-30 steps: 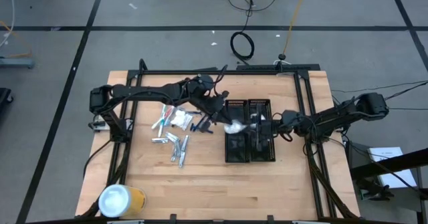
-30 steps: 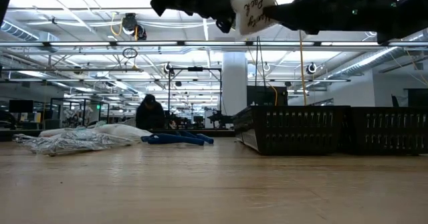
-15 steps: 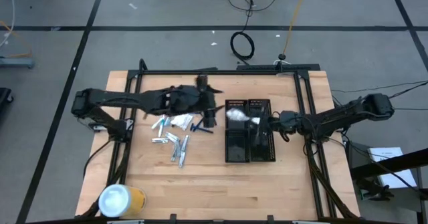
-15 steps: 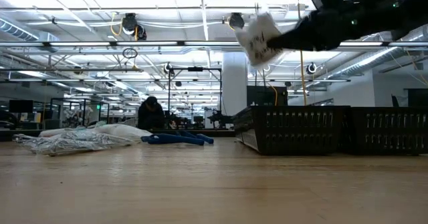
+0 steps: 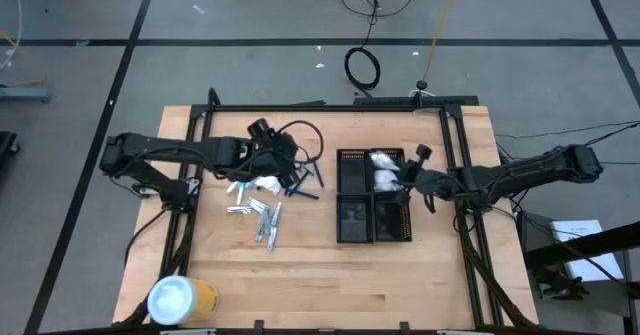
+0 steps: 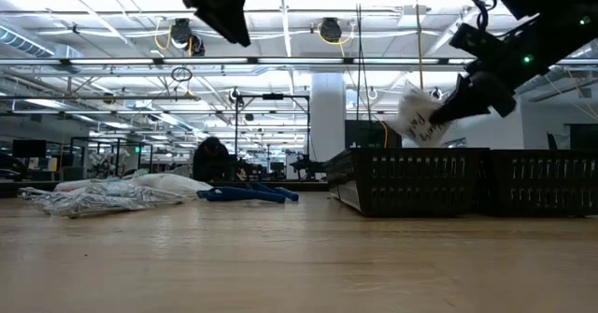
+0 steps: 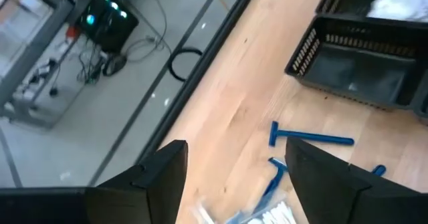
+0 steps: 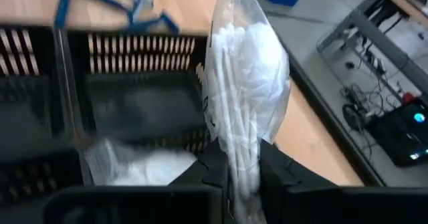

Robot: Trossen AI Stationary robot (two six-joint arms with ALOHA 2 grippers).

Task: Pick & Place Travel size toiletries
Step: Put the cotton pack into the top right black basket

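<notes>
Four black gridded trays (image 5: 373, 195), one yellow cylinder (image 5: 181, 300), three blue razors (image 7: 310, 138), perhaps two clear-white packets (image 8: 244, 97) at the trays.

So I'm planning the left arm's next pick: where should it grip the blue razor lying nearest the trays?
Grip the blue razor mid-handle, coming straight down with the fingers across it: it lies flat and alone on the wood, its slim handle bare, its T-head at one end.
</notes>
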